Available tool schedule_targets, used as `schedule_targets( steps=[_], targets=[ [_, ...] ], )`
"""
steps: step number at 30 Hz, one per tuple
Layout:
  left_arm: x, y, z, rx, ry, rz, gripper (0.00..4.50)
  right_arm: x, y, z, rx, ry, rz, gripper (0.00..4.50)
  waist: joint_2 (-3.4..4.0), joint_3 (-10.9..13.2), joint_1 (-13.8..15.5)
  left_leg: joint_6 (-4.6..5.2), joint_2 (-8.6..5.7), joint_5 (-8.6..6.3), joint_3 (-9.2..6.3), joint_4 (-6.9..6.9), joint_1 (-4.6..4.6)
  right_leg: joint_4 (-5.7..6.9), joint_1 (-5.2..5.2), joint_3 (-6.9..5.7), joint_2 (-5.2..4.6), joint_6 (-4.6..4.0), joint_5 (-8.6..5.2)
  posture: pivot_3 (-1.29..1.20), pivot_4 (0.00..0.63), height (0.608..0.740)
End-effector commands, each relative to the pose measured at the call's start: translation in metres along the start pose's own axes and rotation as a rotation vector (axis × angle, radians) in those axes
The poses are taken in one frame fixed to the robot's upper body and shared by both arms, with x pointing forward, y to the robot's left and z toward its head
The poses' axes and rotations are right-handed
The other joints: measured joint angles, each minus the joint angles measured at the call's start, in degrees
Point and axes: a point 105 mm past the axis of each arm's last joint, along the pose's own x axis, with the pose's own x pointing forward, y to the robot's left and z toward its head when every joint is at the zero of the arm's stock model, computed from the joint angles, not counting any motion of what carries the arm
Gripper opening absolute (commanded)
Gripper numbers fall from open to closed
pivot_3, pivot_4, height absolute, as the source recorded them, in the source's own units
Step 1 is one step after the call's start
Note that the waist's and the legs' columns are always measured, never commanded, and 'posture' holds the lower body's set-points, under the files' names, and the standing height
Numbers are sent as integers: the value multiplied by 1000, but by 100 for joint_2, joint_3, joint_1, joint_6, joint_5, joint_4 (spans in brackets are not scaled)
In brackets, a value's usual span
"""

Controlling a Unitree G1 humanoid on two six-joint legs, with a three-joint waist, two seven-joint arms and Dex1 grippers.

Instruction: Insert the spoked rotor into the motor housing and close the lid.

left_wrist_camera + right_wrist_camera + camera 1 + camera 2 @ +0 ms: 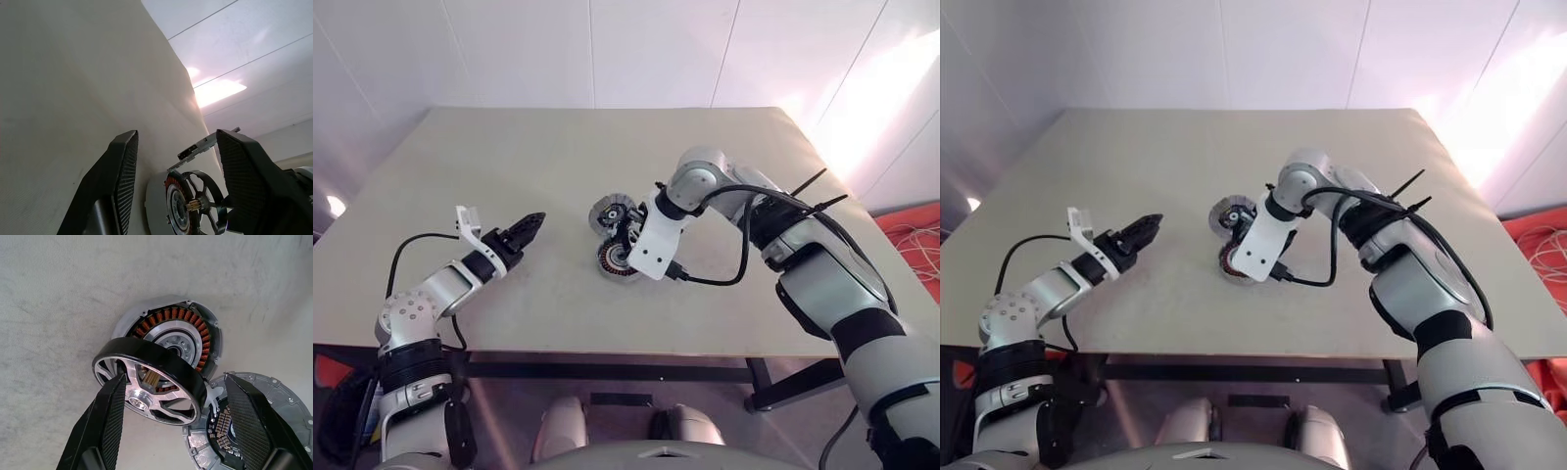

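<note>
On the pale beige bench [558, 166], the shallow round grey metal motor housing [168, 328] is lying face up, showing a ring of copper-coloured windings around a silver centre, with its round grey lid [254, 431] lying open beside it. The black-rimmed spoked rotor [149, 382] with silver spokes and hub is sitting tilted over the housing's edge, between the parted fingers of the right tool [171, 431], which are not visibly touching it. The left tool [524, 230] is hovering well apart, open and empty.
</note>
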Motion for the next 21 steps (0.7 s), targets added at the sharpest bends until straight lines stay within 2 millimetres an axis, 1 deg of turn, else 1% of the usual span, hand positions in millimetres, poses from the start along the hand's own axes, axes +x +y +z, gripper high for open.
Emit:
schedule_targets(
  steps=[1,5,12,13,14,21],
  targets=[
    [2,-13,11,31,-28,-47,2687,-4,-8,-2,-50,28,-20,3602,0,0,-3,0,0,0,0,0,0,1,0,0,0,-1,0,0,0,740],
    [2,-13,12,32,-29,-44,2687,1,-7,-3,-58,35,-18,3602,0,0,-20,9,0,4,0,0,-5,1,-6,0,0,-2,1,0,0,740],
    [3,-11,14,36,-34,-40,2687,1,-8,-7,-60,56,-39,3602,0,0,-90,25,0,8,1,0,-11,0,-9,0,0,-2,1,0,0,740],
    [3,-11,14,36,-35,-39,2687,1,-8,-8,-60,58,-40,3213,0,0,-101,25,0,8,1,0,-11,1,-9,0,0,-2,1,0,0,740],
    [3,-11,15,37,-37,-39,2687,2,-8,-8,-61,58,-41,3037,0,0,-112,24,0,8,1,1,-10,1,-9,0,0,-3,1,0,0,740],
    [2,-10,16,41,-39,-37,2687,2,-7,-8,-59,52,-53,3037,0,0,-123,8,1,1,1,3,-2,5,-2,0,0,-4,2,0,0,740]
  ],
)
